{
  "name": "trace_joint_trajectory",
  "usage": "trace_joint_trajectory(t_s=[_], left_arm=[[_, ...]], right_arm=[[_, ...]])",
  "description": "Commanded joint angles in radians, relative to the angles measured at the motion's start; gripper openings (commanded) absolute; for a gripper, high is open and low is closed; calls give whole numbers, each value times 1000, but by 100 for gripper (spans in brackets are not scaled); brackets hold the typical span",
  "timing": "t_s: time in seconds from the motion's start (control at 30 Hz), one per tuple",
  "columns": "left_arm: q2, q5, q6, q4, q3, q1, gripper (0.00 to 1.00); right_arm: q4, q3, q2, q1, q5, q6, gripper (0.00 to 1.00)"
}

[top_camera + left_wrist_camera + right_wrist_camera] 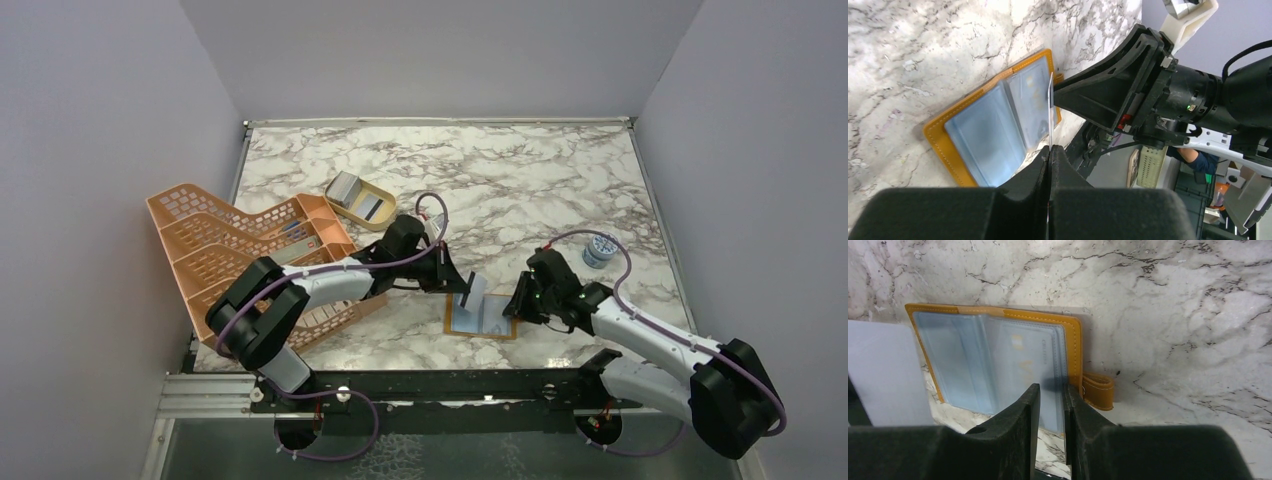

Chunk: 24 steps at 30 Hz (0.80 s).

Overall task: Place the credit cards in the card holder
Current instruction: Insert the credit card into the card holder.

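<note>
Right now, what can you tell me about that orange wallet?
The wallet lies open and flat on the marble table. Its mustard-orange cover looks like stitched leather, with a small strap on one side. Inside are clear bluish pockets. The right end effector straddles the edge of one pocket leaf.

A thin silvery-white card (1051, 107), seen edge-on and held upright, was pinched between the closed black fingers of the left tool (1050, 150). Just beyond it, a mustard-orange leather-like card holder (983, 132) was laid open on the white marble-patterned counter (923, 45), its pale grey-blue clear pockets turned upward. The black right tool (1068, 92) was positioned at the holder's far edge, beside its small orange tab.
</note>
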State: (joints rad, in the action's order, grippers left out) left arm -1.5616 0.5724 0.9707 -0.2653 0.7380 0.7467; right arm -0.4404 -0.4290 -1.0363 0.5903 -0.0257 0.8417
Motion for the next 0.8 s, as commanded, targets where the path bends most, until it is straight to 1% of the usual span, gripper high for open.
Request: trace_joint_trajectory(t_s=[0.0,0.2,0.43,0.77], left_arm=[[-41,-43,19,-58,-18,37,0],[-96,-71,22,-68,-11,66,0],[-125,-106,32,-68,-20,89,0],[-98,-170,96,-69,-73,117,0]], right_arm=[[5,36,2,8,-19,29,23],[3,41,7,8,-20,34,22],[-24,43,44,8,10,32,21],[-25,49,49,8,10,33,20]])
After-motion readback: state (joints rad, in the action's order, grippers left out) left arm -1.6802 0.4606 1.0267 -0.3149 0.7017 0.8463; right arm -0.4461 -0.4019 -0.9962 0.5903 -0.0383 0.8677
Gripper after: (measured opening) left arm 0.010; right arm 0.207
